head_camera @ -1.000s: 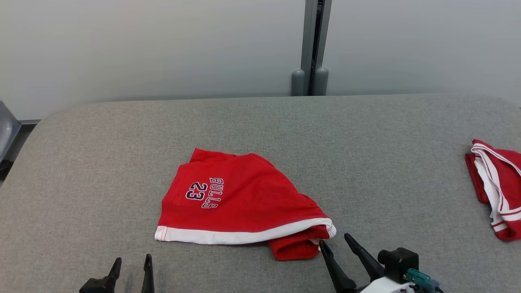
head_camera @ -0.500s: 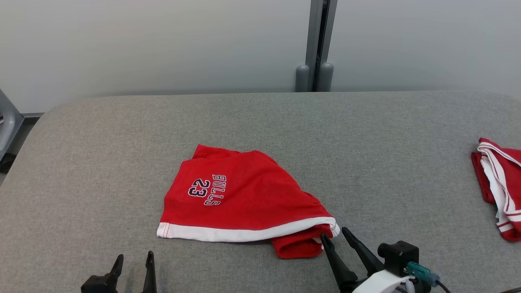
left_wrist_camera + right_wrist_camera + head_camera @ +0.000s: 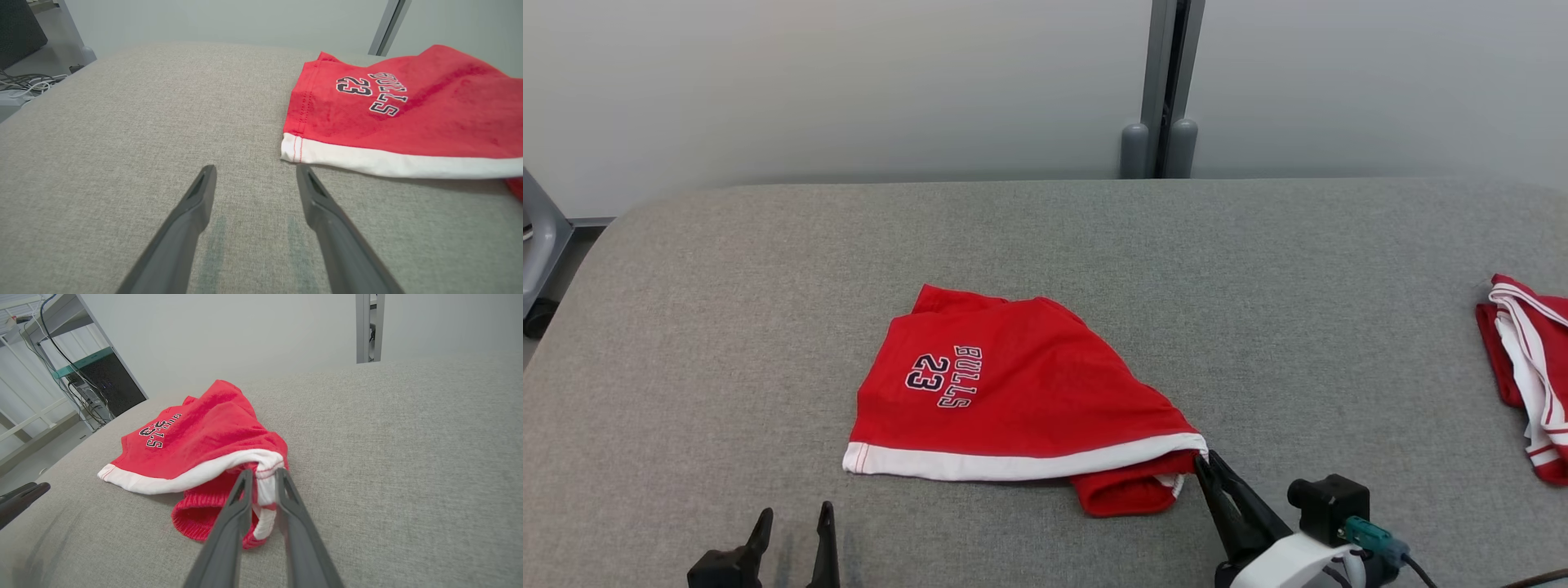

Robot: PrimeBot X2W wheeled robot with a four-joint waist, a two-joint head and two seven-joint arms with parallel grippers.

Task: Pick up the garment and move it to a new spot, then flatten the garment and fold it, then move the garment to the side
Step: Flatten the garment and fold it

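The garment (image 3: 1013, 400) is a pair of red shorts with a white hem and "BULLS 23" lettering, lying crumpled near the front middle of the grey padded table (image 3: 1258, 286). My right gripper (image 3: 1205, 462) is at its right front corner. In the right wrist view the right gripper (image 3: 261, 473) has its fingers pinched together on the white-hemmed corner of the garment (image 3: 196, 445). My left gripper (image 3: 795, 518) stands open at the front left. From the left wrist camera the left gripper (image 3: 253, 169) is just short of the garment's (image 3: 392, 118) left hem corner, holding nothing.
A second red and white garment (image 3: 1527, 376) lies at the table's right edge. A grey post (image 3: 1168, 82) stands against the wall behind the table. Shelving with cables (image 3: 81, 375) is off the table's left side.
My right gripper moved forward onto the garment's right front corner and its fingers closed on the hem. The head camera shifted slightly. The left gripper stayed open in place.
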